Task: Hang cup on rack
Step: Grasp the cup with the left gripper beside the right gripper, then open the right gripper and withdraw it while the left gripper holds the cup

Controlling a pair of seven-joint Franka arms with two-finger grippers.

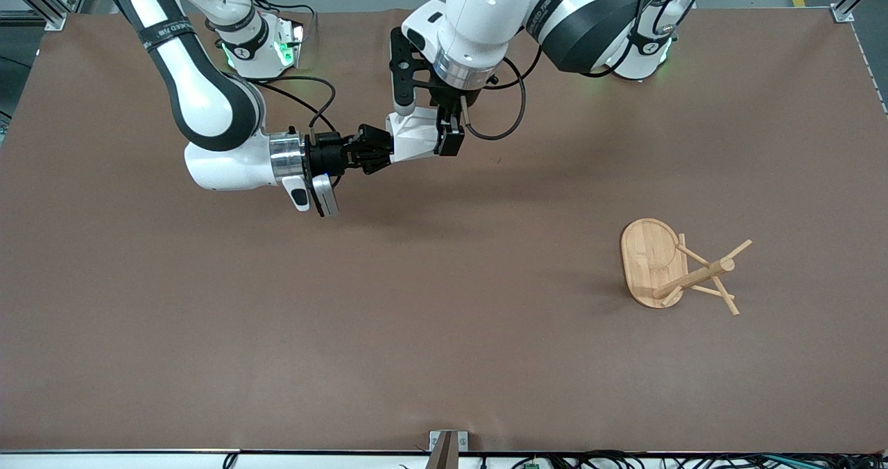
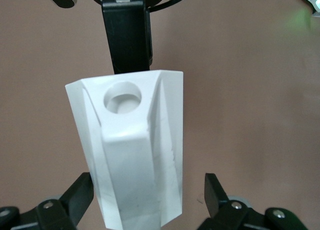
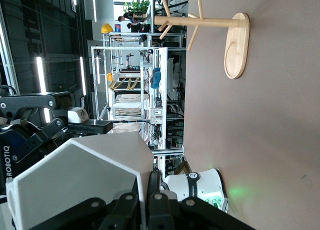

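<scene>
Robotics lab: aluminium-frame shelving [image 3: 131, 84], hard hats [image 3: 105, 28], brown test table [image 1: 444, 330].
</scene>
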